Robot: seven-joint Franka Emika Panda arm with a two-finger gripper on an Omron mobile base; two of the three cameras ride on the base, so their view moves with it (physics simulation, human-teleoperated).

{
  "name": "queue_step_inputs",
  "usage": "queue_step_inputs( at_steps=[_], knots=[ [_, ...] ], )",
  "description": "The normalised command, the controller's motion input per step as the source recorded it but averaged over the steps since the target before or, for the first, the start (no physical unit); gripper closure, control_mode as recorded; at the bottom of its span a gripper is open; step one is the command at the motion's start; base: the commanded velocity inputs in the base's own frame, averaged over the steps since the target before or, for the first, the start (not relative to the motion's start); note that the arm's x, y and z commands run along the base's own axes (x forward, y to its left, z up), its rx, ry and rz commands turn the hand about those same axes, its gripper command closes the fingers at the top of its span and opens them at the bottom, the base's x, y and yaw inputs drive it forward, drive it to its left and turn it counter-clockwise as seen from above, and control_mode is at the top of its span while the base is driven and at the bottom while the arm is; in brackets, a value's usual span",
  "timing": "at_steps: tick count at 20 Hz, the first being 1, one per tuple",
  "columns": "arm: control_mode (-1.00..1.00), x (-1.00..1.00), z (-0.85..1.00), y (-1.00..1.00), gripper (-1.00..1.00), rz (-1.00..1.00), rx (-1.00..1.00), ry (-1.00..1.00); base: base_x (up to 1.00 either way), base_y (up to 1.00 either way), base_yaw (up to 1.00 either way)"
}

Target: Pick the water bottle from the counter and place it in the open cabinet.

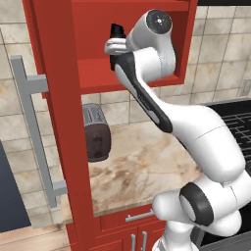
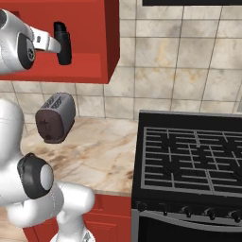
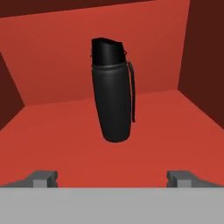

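In the hand view the tool is seen spread wide, its two tips low at either side with nothing between them. The water bottle is seen just ahead of it, upright on the red inner shelf of the cabinet, clear of both tips. The placing is judged done, with only the withdrawal left.

A risk is judged to remain: if the tool is drawn back crookedly, a tip could catch the bottle's side strap and tip it over, since it is tall and narrow at the foot.

In the right base view the toaster and stove are shown on and beside the table, and the bottle's place near the shelf's middle is clearer. In the left base view the open door's bar handle is shown.
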Motion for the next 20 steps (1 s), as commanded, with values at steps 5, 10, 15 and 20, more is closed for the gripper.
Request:
queue_step_inputs(
  at_steps=[5, 10, 15, 20],
  knots=[
    [-1.0, -0.89, 0.0, -0.13, -1.0, -0.02, 0.0, 0.1, 0.0, 0.0, 0.0],
    [-1.0, -0.89, -0.1, -0.09, -1.0, -0.01, 0.0, 0.18, 0.0, 0.0, 0.0],
    [-1.0, -0.9, -0.34, -0.1, -1.0, -0.01, 0.0, 0.25, 0.0, 0.0, 0.0],
    [-1.0, -0.78, -0.75, -0.2, -1.0, 0.0, 0.0, 0.28, 0.0, 0.0, 0.0]
  ],
)
